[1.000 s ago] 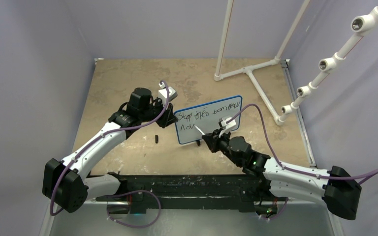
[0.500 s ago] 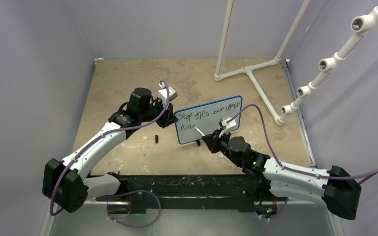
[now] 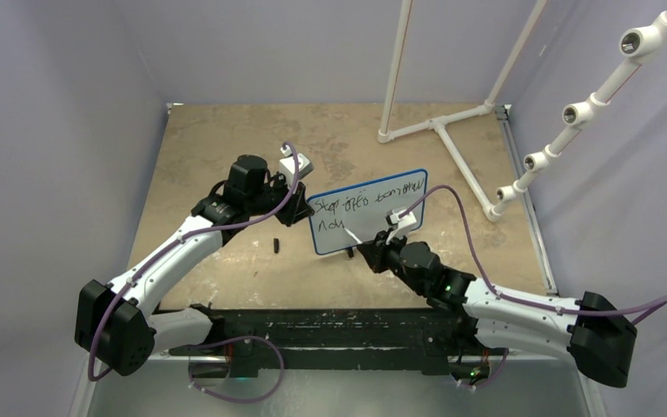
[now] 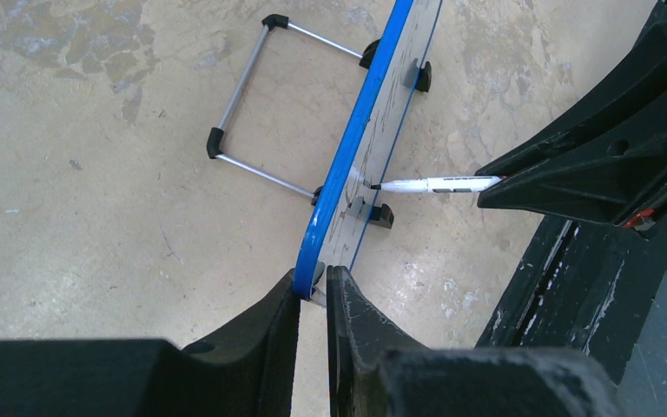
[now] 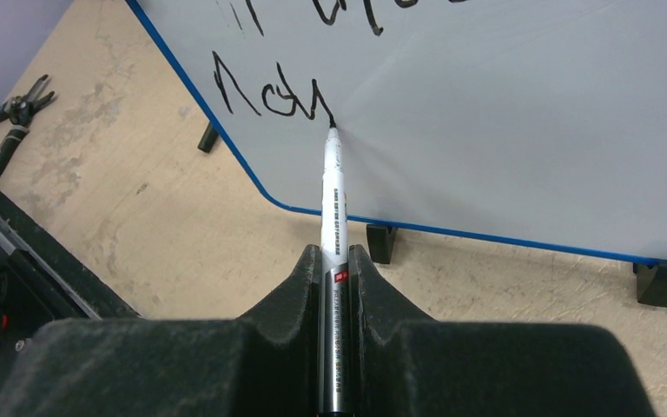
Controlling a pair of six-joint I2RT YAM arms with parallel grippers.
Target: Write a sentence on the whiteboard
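Observation:
The whiteboard stands tilted on the table, white with a blue rim and black feet. It also shows edge-on in the left wrist view and fills the top of the right wrist view. The sentence runs in two black lines; its second line ends at the pen tip. My left gripper is shut on the board's left edge. My right gripper is shut on a white marker, also in the left wrist view, its tip touching the board.
A small black marker cap lies on the table left of the board. A white pipe frame stands at the back right. Pliers lie at the near table edge. The board's wire stand sits behind it.
The right gripper has moved the marker slightly across the board, and the second line of writing has grown a little. The left arm has not moved.

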